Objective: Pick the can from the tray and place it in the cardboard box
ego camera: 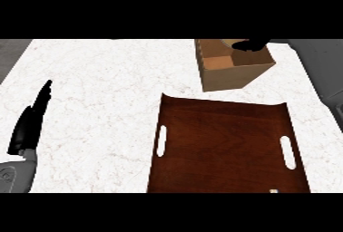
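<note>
The right hand (249,45) hovers over the open brown cardboard box (234,68), finger state unclear; placing step, release next.

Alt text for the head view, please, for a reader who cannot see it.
The robot's right hand reaches over the open cardboard box at the far side of a white marble counter; no can is visible. A dark wooden tray lies bare nearer the robot, and the left hand rests open at the left edge.

— How's the light?
— Bright and even on the pale worktop (100,90), no glare.
— Shadows?
— The cardboard box (231,68) is dim inside; the tray (224,145) darkens toward its near edge.
</note>
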